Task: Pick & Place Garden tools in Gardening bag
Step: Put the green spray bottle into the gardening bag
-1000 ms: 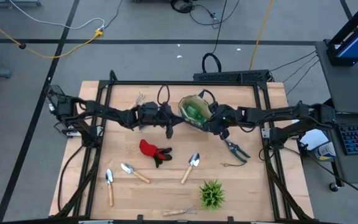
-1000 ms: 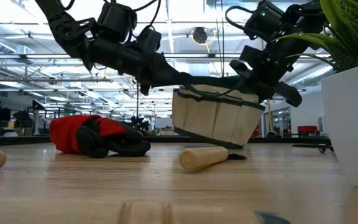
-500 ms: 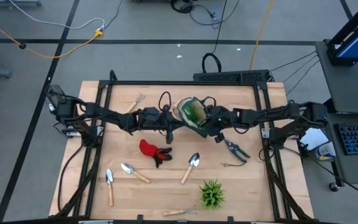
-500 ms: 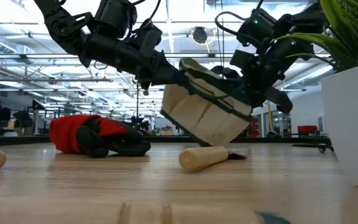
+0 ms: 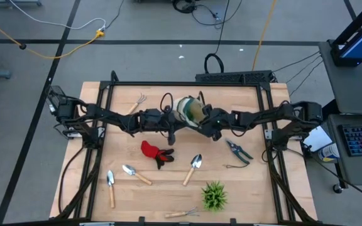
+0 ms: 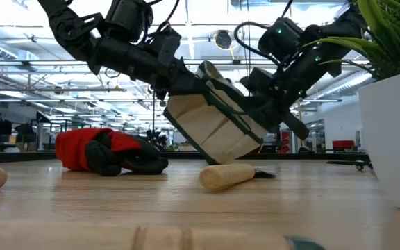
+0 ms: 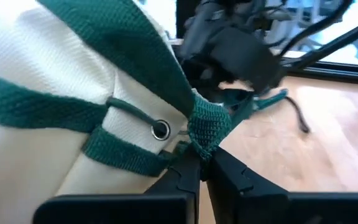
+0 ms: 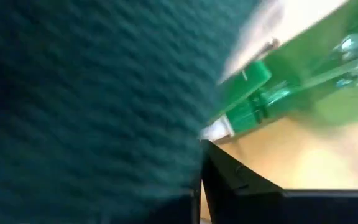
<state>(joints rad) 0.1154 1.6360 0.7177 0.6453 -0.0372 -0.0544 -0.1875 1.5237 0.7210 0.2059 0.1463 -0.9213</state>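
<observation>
Bag: the gardening bag (image 6: pixel 214 121) is held clear of the tabletop (image 5: pixel 256 188) between both arms, tipped steeply onto its side.
Left pincer (image 7: pixel 202 163): clamped on the bag's green handle loop, as seen in the left wrist view.
Right pincer (image 5: pixel 207 125): closed on the bag's opposite rim; its wrist view is filled by green fabric.
Low view only: the lift and tilt are shown.
High view: glove (image 5: pixel 156 152), trowels (image 5: pixel 192 168), shears (image 5: pixel 238 150) are seen lying loose.
Change: the bag has been tipped further over and shifted leftward.
Contents: cannot be told.
</observation>
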